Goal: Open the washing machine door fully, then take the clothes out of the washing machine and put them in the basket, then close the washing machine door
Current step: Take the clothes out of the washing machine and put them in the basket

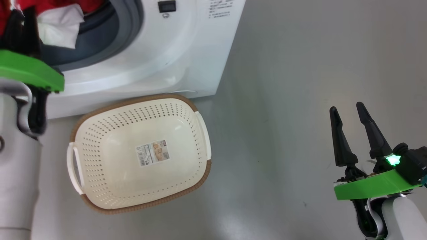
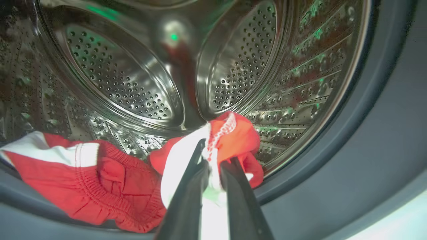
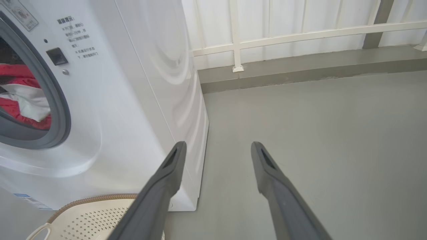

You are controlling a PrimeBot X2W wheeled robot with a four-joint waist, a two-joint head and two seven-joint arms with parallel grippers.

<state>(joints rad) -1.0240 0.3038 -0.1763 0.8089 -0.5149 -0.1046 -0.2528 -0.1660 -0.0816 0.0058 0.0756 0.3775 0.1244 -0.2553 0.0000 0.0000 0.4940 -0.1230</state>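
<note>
Left hand [image 2: 216, 151] clenching a fold of the soft bright red-and-white clothes [image 2: 100, 180] at the mouth of the big white boxy washing machine [image 1: 160, 60], the robot is probably best lifting them slowly clear over the grey rubber ring [image 2: 383, 116] toward the cream perforated plastic basket [image 1: 133, 101] on the floor just below, right hand [image 1: 347, 106] hanging open, well apart.

No text fully legible.
- Washing machine [image 3: 133, 100] front: block of small grey Chinese-character lines [image 3: 78, 38], 2 o'clock from drum opening; too small to read surely.
- Corner sticker [image 3: 20, 15], 12 o'clock from opening: print blurred.
- Blue label [image 3: 30, 200], 6 o'clock from opening: unreadable.
- Basket [image 1: 110, 186] bottom: barcode sticker [image 1: 152, 152], centre; stripes, small picture, tiny illegible print.
</note>
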